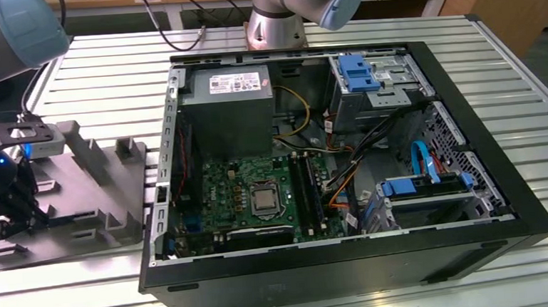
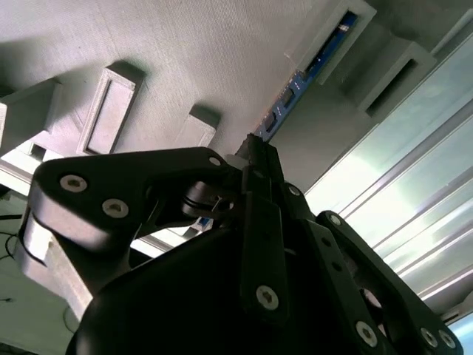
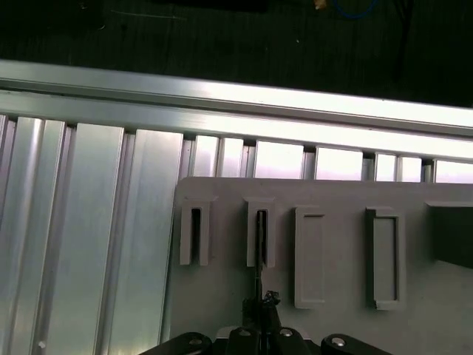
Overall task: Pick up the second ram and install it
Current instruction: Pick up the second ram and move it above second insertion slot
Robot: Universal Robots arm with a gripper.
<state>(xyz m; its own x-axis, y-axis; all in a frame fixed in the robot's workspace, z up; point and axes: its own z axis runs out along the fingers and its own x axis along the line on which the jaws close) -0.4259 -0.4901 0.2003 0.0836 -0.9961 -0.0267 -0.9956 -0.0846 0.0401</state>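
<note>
Gripper [image 3: 260,314]: in both wrist views the two black fingers are drawn together to a narrow tip [image 2: 255,159], and the second ram [image 3: 260,233] runs straight into that tip. By my assessment the fingers are closed on the stick's near portion, though the contact itself is masked by the finger bodies. The second ram [image 2: 287,98] stands on its thin edge in the grey tray [image 3: 222,296]. It shows as a fine dark line in the first wrist view and as a blue-edged strip in the second. Its long axis leads directly away from the fingertips, in line with the gripper's centre plane. Its far end sits in the slot of an upright post [image 3: 270,237]. That axis lies parallel to the grooves of the aluminium table [image 3: 96,222] beside the tray. The stick is therefore not lifted out, so the pick-up stands at the grasping stage. In the exterior view the gripper [image 1: 6,209] hangs low over the tray [image 1: 66,173] at the exterior view's left. The open computer case [image 1: 357,262] stands beyond it, towards the exterior view's right. Inside the case, the memory sockets [image 1: 304,184] on the motherboard [image 1: 247,184] are well apart from the stick.
</note>
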